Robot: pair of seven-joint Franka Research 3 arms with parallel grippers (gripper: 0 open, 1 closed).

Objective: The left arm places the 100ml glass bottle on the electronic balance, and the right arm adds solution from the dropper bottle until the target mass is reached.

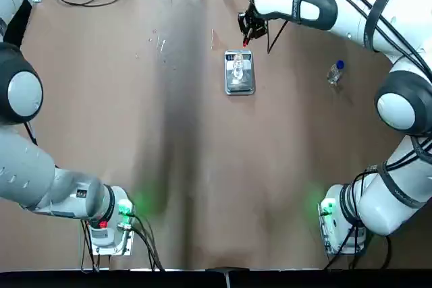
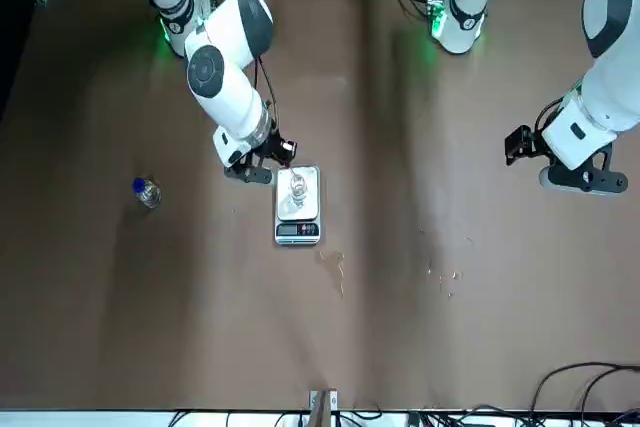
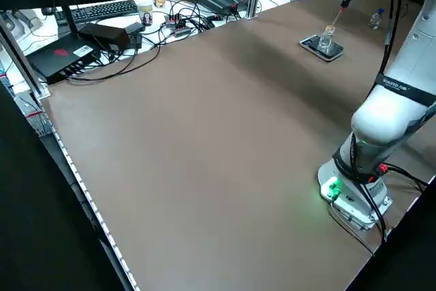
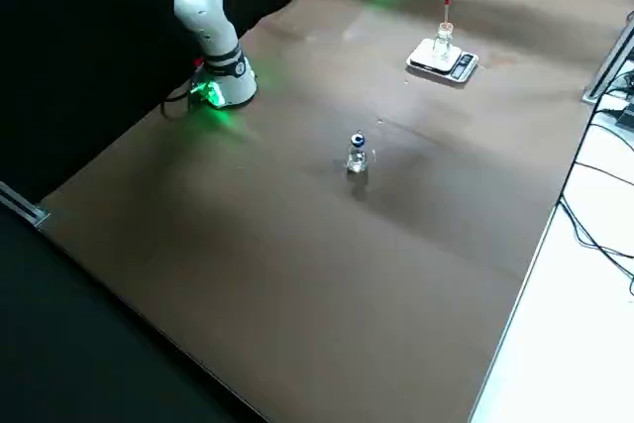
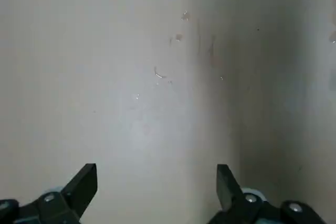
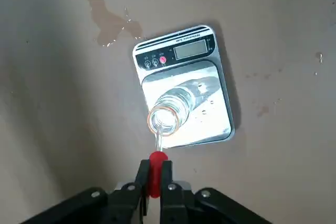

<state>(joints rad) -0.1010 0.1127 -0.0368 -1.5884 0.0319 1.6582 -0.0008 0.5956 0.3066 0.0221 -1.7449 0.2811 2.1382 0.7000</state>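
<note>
- Top view: the 100ml glass bottle [image 1: 238,68] stands upright on the electronic balance [image 1: 239,83]; the right gripper [image 1: 248,32] hovers at its 1 o'clock.
- Front view: the dropper bottle [image 2: 146,191], blue-collared, sits well apart at 9 o'clock.
- Left wrist view: the left gripper [image 5: 157,184] is spread, empty.
- Right wrist view: fingers clenched on the red dropper [image 6: 156,169]. Likely light, fragile, slippery glass; squeeze the bulb gently.

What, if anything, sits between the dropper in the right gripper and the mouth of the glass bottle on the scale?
Nothing visible. The right gripper holds the red-topped dropper with its glass tip right at the open mouth of the glass bottle, which stands on the scale. The left gripper hangs open, away over bare table.
</note>
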